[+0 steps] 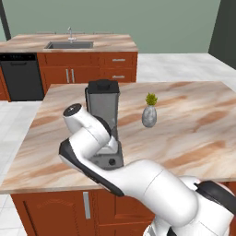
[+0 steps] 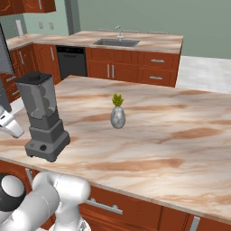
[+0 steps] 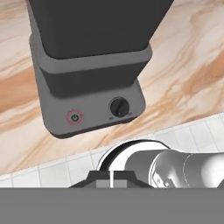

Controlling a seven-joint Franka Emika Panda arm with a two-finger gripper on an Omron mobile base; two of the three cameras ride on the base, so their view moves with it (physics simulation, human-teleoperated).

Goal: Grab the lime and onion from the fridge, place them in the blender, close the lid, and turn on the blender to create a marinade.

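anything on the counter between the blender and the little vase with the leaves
Nothing: in the right base view the stretch of marble counter between the blender and the vase is bare, and the left base view shows the same.

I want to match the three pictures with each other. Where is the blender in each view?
Left base view: blender left of centre, base partly behind the white arm.
Right base view: blender at the left, near the counter's front edge.
Hand view: its base fills the upper middle.
Shared landmark: the marble counter under it.
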